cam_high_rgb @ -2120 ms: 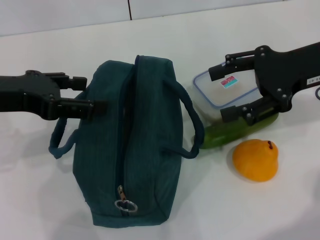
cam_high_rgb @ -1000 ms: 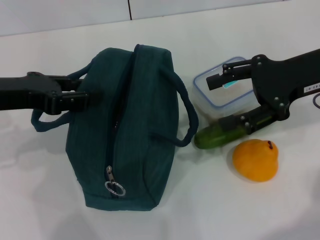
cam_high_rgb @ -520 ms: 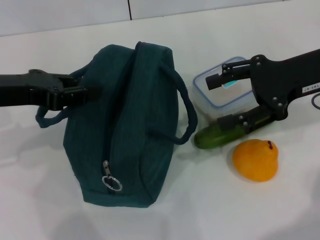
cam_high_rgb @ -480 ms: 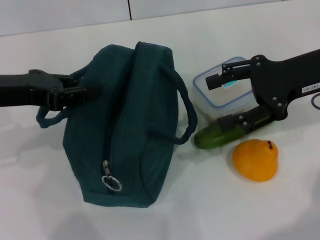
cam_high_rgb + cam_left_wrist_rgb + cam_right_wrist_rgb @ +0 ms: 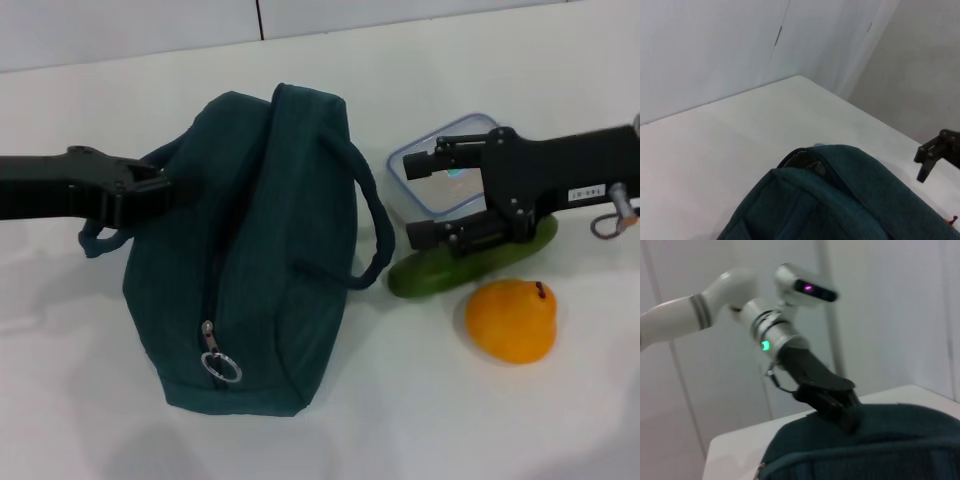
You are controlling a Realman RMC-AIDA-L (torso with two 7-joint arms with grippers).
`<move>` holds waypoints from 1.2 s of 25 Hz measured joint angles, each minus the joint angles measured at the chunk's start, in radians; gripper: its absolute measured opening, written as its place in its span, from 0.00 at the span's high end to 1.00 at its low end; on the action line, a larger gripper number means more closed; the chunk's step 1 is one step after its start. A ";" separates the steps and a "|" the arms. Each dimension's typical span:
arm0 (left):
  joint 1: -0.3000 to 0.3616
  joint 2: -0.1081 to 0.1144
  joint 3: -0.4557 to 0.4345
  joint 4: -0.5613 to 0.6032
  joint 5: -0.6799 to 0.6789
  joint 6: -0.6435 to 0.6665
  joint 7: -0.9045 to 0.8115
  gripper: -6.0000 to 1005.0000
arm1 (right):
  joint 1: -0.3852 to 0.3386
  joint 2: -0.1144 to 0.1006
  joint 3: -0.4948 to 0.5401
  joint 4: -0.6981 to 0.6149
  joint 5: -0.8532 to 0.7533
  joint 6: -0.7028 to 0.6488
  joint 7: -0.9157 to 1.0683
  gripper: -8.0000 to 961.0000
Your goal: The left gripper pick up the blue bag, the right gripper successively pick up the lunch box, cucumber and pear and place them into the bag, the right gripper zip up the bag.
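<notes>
The blue bag [image 5: 250, 240] stands upright on the white table, its zipper ring pull [image 5: 222, 368] toward the front. My left gripper [image 5: 158, 192] is shut on the bag's upper left edge by a handle; the right wrist view shows that gripper [image 5: 834, 407] clamped on the bag [image 5: 875, 445]. My right gripper [image 5: 418, 200] is open, with one finger over the lunch box [image 5: 452, 180] and the other over the cucumber [image 5: 470, 265]. The pear [image 5: 512, 320] sits in front of the cucumber. In the left wrist view the bag [image 5: 840, 200] fills the lower part.
The bag's right handle [image 5: 372, 225] loops out toward the cucumber's end. Bare white table [image 5: 420, 420] lies in front of the bag and pear. A wall seam [image 5: 258, 18] runs behind the table.
The left gripper has pulled the bag's top leftward, so the bag tilted and its zipper pull shifted left. The right gripper swung lower and more level, over the lunch box and cucumber.
</notes>
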State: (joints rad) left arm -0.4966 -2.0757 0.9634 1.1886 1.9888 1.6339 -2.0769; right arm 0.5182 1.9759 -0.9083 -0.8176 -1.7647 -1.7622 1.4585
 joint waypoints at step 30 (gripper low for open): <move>-0.013 -0.008 0.003 -0.032 0.006 -0.057 0.116 0.95 | -0.113 0.019 0.484 0.630 0.463 0.353 0.191 0.09</move>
State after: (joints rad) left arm -0.5096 -2.0837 0.9664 1.1562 1.9953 1.5766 -1.9605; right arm 0.4052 1.9949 -0.4246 -0.1876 -1.3015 -1.4097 1.6494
